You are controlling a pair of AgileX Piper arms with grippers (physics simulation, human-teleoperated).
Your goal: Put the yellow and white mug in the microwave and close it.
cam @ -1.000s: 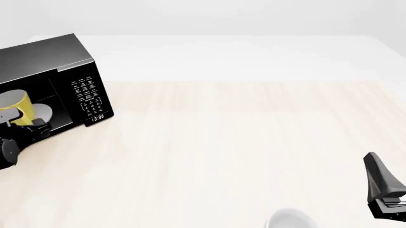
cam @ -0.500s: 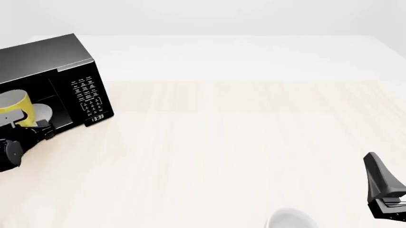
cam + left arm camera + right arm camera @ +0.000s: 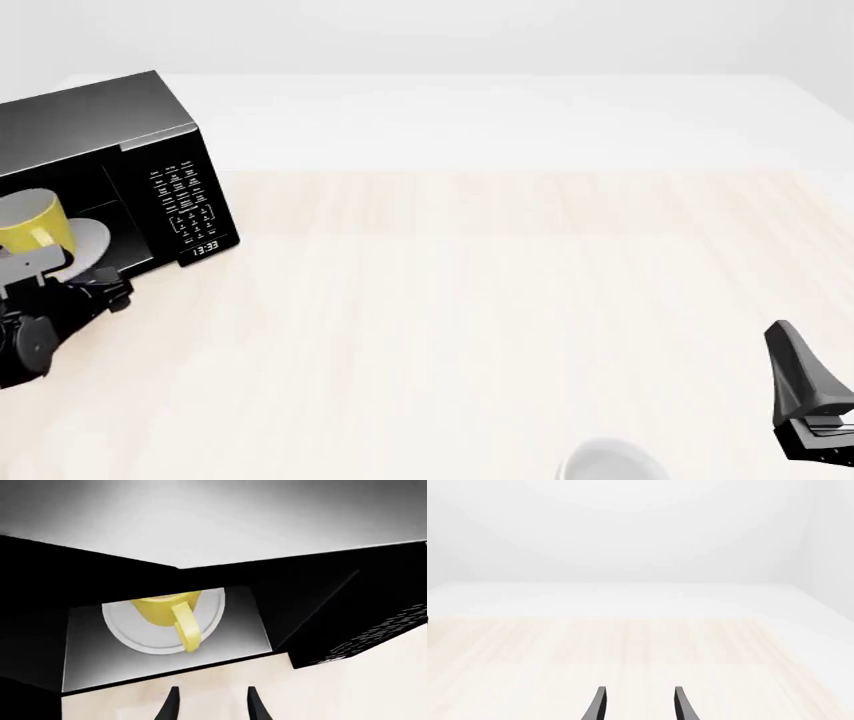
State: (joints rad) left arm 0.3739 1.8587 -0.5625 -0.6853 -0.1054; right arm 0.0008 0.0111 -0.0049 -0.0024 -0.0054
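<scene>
The yellow and white mug [image 3: 30,226] stands upright on the white turntable plate [image 3: 86,237] inside the black microwave [image 3: 127,125], whose cavity is open. The left wrist view shows the mug [image 3: 162,611] with its handle [image 3: 187,628] turned toward me. My left gripper [image 3: 94,283] is just outside the cavity. In the left wrist view my left gripper [image 3: 212,707] is open and empty. My right gripper [image 3: 805,392] rests far away at the near right, and in the right wrist view my right gripper [image 3: 639,707] is open with nothing in it.
The microwave's keypad and clock [image 3: 187,212] face the table's middle. A plain white rounded object [image 3: 609,465] pokes in at the near edge, left of the right arm. Pale wooden tabletop [image 3: 507,290] stretches between the two arms.
The left gripper has drawn back out of the microwave toward the near edge. The mug stays on the turntable plate. The right arm has not moved.
</scene>
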